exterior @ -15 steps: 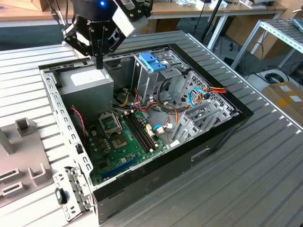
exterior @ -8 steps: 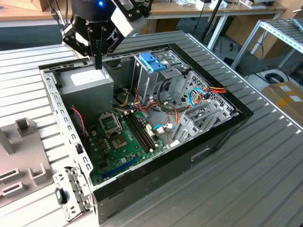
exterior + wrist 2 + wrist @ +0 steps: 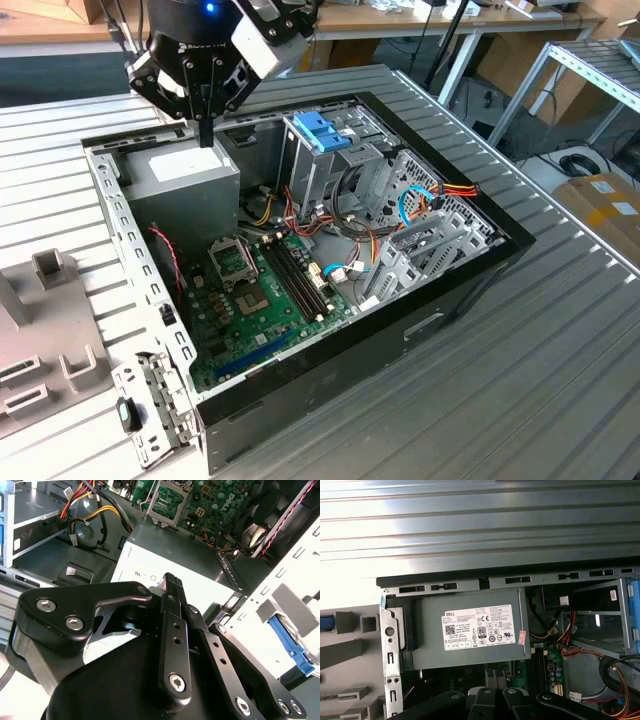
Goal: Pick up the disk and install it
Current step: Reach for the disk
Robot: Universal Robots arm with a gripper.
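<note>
A: Checking the gripper (image 3: pixel 205 133), what's its state?
B: Fingers pinched together, nothing btwn them. It hangs tip-down over the grey PSU box (image 3: pixel 183 190), at the corner of the open PC case (image 3: pixel 440 310) toward the exterior view's upper left. Can't tell if the tip touches the box top, which carries 1 white sticker (image 3: pixel 479 626).
A: And the disk (image 3: pixel 289 642)?
B: Its blue frame edge shows in the second wrist view, outside the case, past the perforated rear panel (image 3: pixel 280 565) and beside a grey block. The rest is cut off. It's well apart from the gripper.
A: Inside the case?
B: Metal cage (image 3: pixel 335 175) w/ blue handle (image 3: pixel 320 130) stands just beside the PSU box, toward the exterior view's right. Red, yellow & orange cables (image 3: pixel 275 212) run btwn the 2. Green mobo (image 3: pixel 260 300) lies flat on the case floor.
A: Around it?
B: Case lies on a ribbed metal table (image 3: pixel 540 380). Grey fixture (image 3: pixel 40 340) w/ slots sits at the exterior view's left, near the rear panel.
</note>
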